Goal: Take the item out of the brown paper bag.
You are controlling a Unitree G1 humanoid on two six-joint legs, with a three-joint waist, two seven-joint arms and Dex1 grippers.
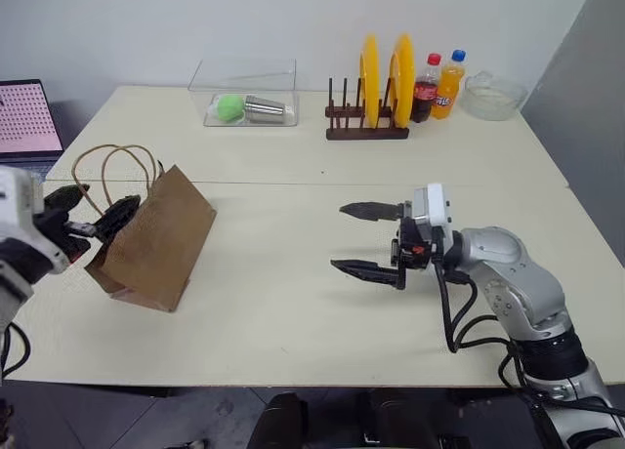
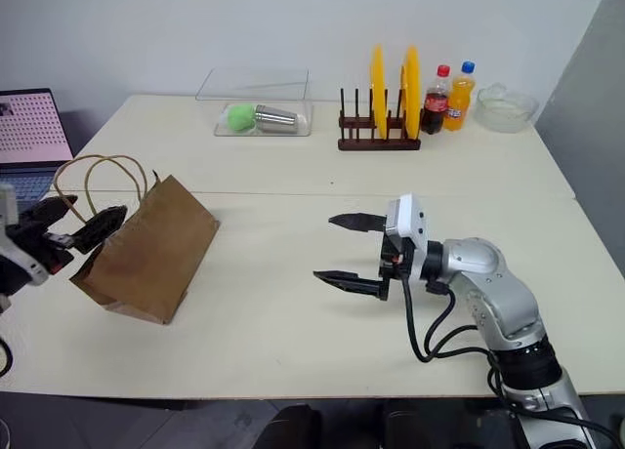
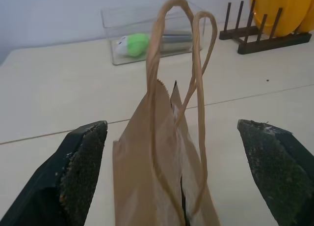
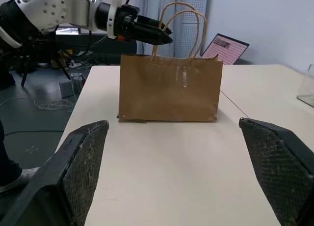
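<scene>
Nearest us, our right gripper (image 1: 369, 240) hangs above the bench (image 1: 293, 303) with its jaws spread wide and empty, pointing across toward the brown paper bag (image 1: 156, 239). The bag stands upright on the bench's left part, well apart from that gripper, its two loop handles (image 1: 112, 171) rising above its mouth. Our left gripper (image 2: 73, 224) sits just beside the bag's upper edge at the handles, jaws apart, gripping nothing; from its wrist the bag's narrow end lies between the two fingers (image 3: 81, 172). We cannot see the item; the bag's inside is hidden. Farther back stand a clear box (image 1: 244, 93) holding a green ball (image 1: 229, 106) and a steel cup (image 1: 264, 109), a plate rack (image 1: 366, 127) with yellow plates (image 1: 369, 78), two bottles (image 1: 437, 86), and a glass bowl (image 1: 493, 96).
</scene>
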